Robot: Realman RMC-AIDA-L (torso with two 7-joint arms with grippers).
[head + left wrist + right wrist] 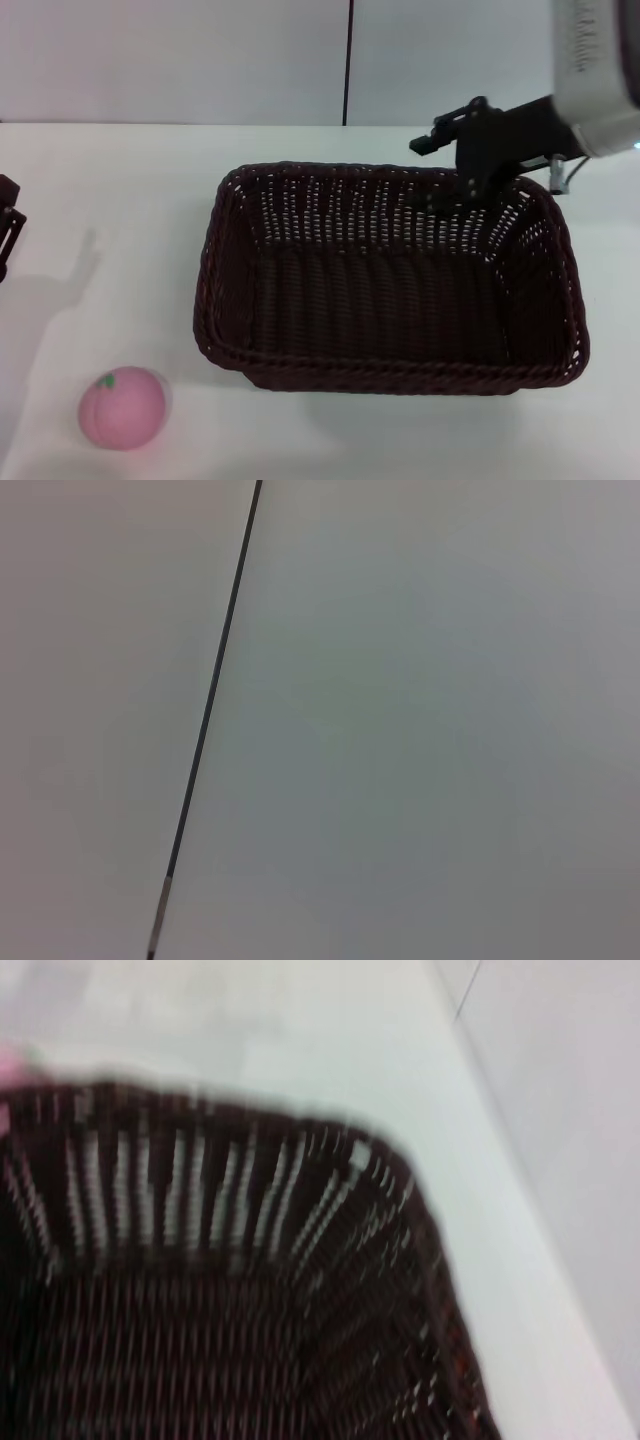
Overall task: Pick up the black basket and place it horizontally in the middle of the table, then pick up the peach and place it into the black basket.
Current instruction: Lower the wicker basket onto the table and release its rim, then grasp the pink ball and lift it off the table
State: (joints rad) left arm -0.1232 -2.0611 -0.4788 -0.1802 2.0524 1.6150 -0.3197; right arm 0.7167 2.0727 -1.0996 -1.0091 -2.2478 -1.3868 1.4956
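Observation:
The black basket (390,285) rests flat on the white table (130,190), long side across the view, right of centre, and nothing lies in it. My right gripper (462,190) is at the basket's far rim near its back right corner, touching or just above the braided edge. The right wrist view shows the basket's inner wall and floor (200,1280) from close up. The pink peach (122,407) sits on the table at the front left, well apart from the basket. My left gripper (8,228) shows only partly at the left edge, away from both.
A white wall with a dark vertical seam (349,60) stands behind the table. The left wrist view shows only a pale surface with a dark line (205,730). Bare tabletop lies between the peach and the basket.

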